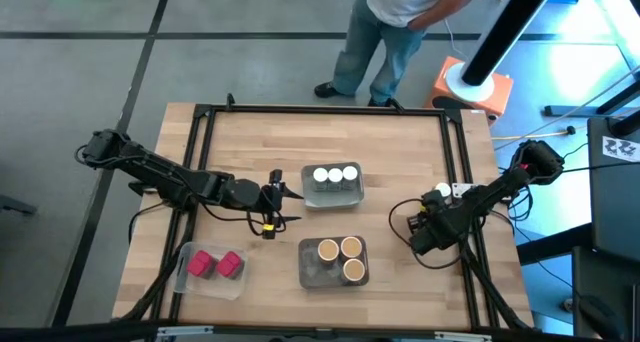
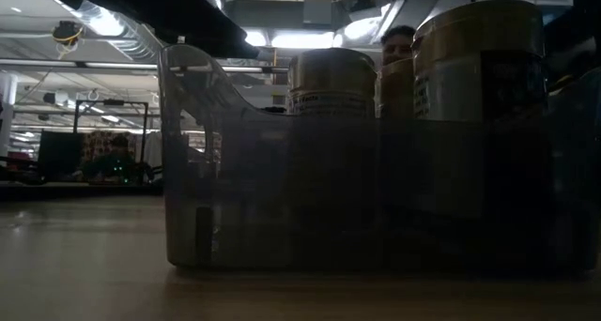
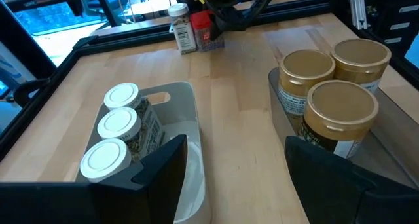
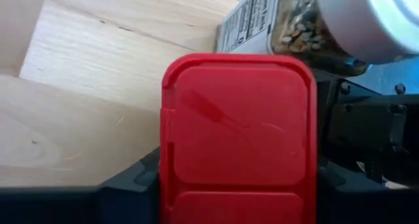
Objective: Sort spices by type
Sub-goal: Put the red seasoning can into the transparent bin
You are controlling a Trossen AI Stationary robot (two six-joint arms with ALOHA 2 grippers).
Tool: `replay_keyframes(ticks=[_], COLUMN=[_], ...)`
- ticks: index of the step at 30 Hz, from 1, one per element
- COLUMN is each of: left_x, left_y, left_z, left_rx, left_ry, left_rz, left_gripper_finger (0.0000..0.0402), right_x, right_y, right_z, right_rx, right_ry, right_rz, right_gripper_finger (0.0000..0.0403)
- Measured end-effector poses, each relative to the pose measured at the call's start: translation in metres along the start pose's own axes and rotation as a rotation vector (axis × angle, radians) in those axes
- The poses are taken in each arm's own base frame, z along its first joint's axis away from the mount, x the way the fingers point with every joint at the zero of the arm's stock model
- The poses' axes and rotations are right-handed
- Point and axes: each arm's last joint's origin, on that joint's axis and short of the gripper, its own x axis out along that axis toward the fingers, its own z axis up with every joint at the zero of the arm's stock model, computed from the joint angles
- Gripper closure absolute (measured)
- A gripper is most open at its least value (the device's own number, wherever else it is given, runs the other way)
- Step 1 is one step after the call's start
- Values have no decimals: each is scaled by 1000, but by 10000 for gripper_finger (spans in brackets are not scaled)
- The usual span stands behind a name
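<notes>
Three white-lidded jars [image 1: 334, 176] stand in a grey tray [image 1: 309, 194]. Three tan-topped cylinders [image 1: 340, 258] fill a second tray [image 1: 308, 272], which the low view shows close up [image 2: 282, 199]. Two red packets [image 1: 214, 265] lie in a clear tray [image 1: 190, 282]. My left gripper [image 1: 270, 210] hangs open between the trays, touching nothing [image 3: 236, 178]. My right gripper [image 1: 428, 230] is at the table's right, over a red packet [image 4: 239, 126] that stands beside a loose white-lidded jar [image 1: 441, 193]. Both show far off in the left wrist view: packet [image 3: 204, 29], jar [image 3: 181, 26]. My right gripper has the red packet between its two fingers, one finger [image 4: 134, 178] on each side of the lid end [image 4: 171, 145], coming from above. The left wrist view shows the packet upright with its bottom on the table, next to the jar.
A black frame [image 1: 200, 132] runs round the wooden table top. Bare wood lies between the two middle trays and the right gripper. A person [image 1: 385, 32] stands beyond the far edge. A person's head [image 2: 399, 39] shows behind the cylinders in the low view.
</notes>
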Motion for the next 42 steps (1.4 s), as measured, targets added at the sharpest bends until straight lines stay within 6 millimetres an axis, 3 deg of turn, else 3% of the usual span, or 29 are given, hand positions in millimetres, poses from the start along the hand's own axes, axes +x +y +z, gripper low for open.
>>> replay_keyframes(ticks=[6, 12, 21, 32, 36, 42], left_x=[0, 0, 0, -3, -13, -46], left_y=[0, 0, 0, -11, -20, -29], left_z=[0, 0, 0, 1, 5, 23], left_rx=[1, 6, 5, 1, -11, -43], left_ry=[0, -1, -1, -9, 13, 47], left_rz=[0, 0, 0, -37, -54, -68], left_gripper_finger=[161, 161, 161, 161, 161, 161], right_x=[-5, -32, -76, -108, -118, -128], right_y=[7, 20, 38, 63, 75, 102], right_z=[-1, 3, 12, 17, 22, 36], right_rx=[-63, -141, -293, -440, -489, -579], right_ry=[3, -46, -230, -492, -575, -687], right_rz=[67, 182, 383, 622, 708, 835], right_gripper_finger=[198, 198, 198, 198, 197, 197])
